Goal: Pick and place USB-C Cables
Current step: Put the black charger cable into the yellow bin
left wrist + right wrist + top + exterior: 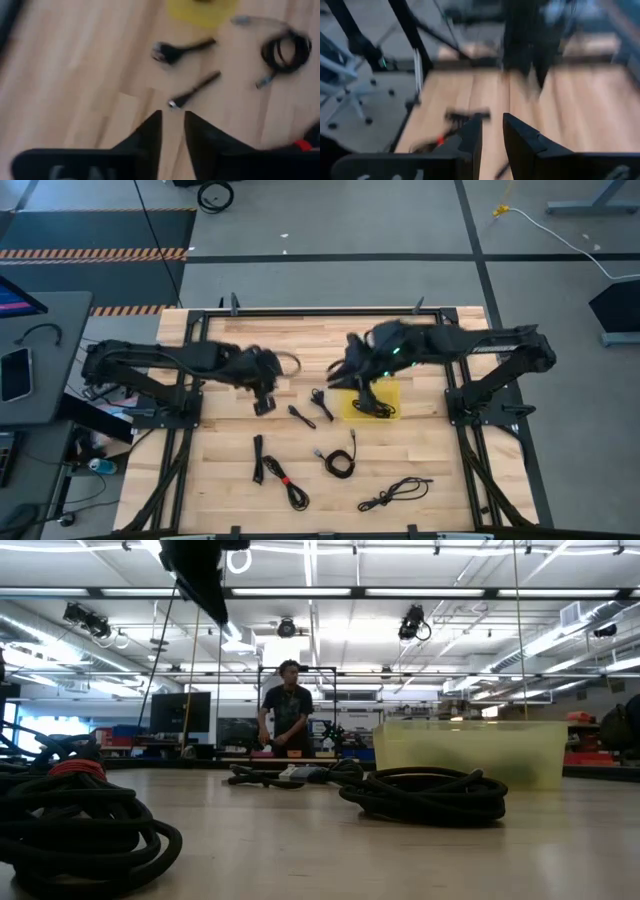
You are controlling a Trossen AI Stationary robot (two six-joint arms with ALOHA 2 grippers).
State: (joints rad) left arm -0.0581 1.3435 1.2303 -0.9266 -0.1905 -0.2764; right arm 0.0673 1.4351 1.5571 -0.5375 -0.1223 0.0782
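Note:
Several black USB-C cables lie on the wooden table: two short ones point(298, 416) point(321, 405) at the middle, a straight one point(258, 458), one with a red tie point(290, 485), a coil point(340, 460) and a loose one point(395, 493) nearer the front. Another cable point(378, 408) lies in the yellow bin point(392, 392). My left gripper point(265, 404) hovers open left of the middle cables; in its wrist view its fingers point(172, 120) point down at a straight cable point(195, 90). My right gripper point(343, 373) is raised beside the bin, open point(492, 125) and holding nothing.
The black frame rails point(320, 312) border the table. In the low view the red-tied coil point(70, 830) lies closest, another coil point(430, 795) sits in front of the bin point(470, 750), and a person point(290, 710) stands in the room beyond the far edge.

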